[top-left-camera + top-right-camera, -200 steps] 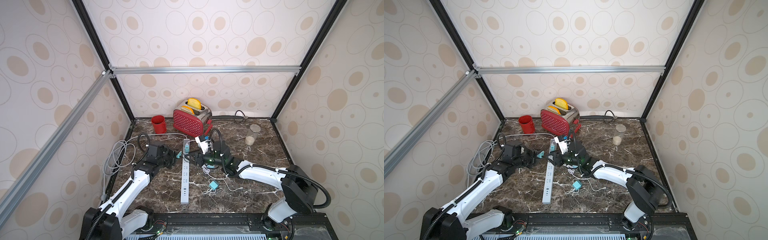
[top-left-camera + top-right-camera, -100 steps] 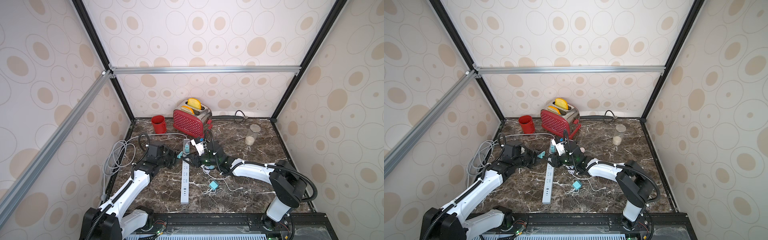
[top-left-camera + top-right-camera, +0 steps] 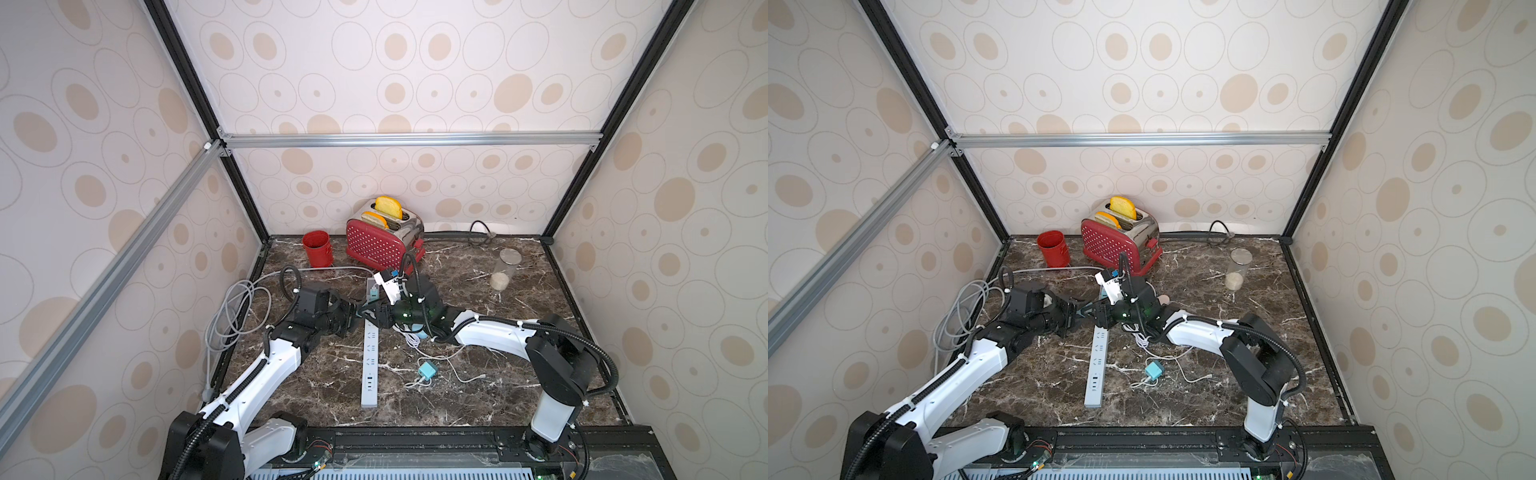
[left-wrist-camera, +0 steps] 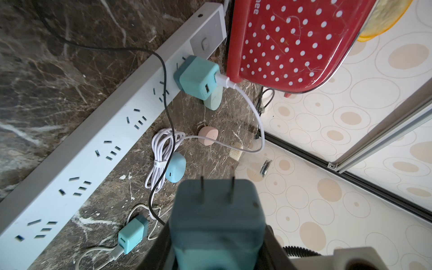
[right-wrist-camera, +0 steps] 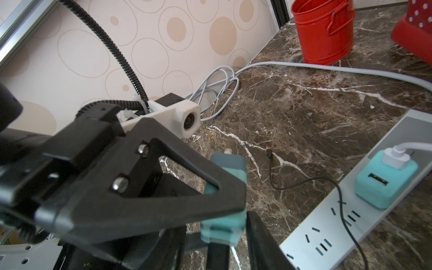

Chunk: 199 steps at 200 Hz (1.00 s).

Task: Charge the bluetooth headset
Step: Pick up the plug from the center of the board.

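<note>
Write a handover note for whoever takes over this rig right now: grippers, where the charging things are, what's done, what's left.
Left gripper: shut on a teal adapter, prongs bare, not in the power strip.
Right gripper: fingers at that same adapter; grip unclear.
Things: a second adapter is plugged in near the strip's switch, with a white cable in it. A third adapter lies loose on the table. Pink case, blue case and green case lie beside the strip.
Done: one adapter plugged in.
Left, probably: socket the held adapter and connect a case; whether any is connected I cannot tell.
</note>
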Motion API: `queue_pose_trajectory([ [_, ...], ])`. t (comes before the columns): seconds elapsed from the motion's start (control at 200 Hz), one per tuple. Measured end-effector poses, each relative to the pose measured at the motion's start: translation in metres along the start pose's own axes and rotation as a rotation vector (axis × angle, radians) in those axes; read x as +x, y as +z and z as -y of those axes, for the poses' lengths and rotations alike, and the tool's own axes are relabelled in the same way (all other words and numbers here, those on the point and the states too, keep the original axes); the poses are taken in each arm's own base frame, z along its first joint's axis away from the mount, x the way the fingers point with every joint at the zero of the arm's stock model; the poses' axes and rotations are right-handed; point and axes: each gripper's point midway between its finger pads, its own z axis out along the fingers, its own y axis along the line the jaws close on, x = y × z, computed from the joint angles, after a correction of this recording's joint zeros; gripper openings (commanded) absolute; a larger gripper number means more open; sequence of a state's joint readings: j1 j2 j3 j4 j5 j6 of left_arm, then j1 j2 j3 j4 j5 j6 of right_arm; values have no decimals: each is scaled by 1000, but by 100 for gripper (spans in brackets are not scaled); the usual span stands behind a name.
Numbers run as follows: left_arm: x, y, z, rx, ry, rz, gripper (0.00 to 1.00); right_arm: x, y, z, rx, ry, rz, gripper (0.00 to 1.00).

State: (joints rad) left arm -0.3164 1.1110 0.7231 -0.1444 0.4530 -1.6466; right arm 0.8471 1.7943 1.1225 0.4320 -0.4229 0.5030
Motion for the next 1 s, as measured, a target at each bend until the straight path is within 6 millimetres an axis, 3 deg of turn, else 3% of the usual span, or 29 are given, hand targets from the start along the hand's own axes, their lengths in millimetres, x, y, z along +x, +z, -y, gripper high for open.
queue_pose_trajectory([
  [0.095, 1, 0, 0, 2, 0, -8, 28, 3, 2, 2, 4, 10, -8, 41],
  [0.335, 1, 3, 0, 1, -7, -13, 27, 3, 4, 4, 3, 28, -2, 21],
  [0.366, 1, 4, 1, 5, -10, -13, 32, 3, 4, 4, 4, 27, 1, 18],
  [0.496, 1, 6, 0, 25, -13, -18, 70, 1, 4, 5, 6, 32, 7, 12],
  [0.621, 0, 5, -4, -1, 82, -14, 88, 4, 2, 9, 22, 45, -7, 11],
  [0.811, -9, -7, 12, -22, 408, 62, 93, 29, -20, 26, 168, 133, -144, 8],
  [0.996, -31, -12, -9, -158, 684, 160, 91, 47, -52, 32, 321, 237, -290, 5],
])
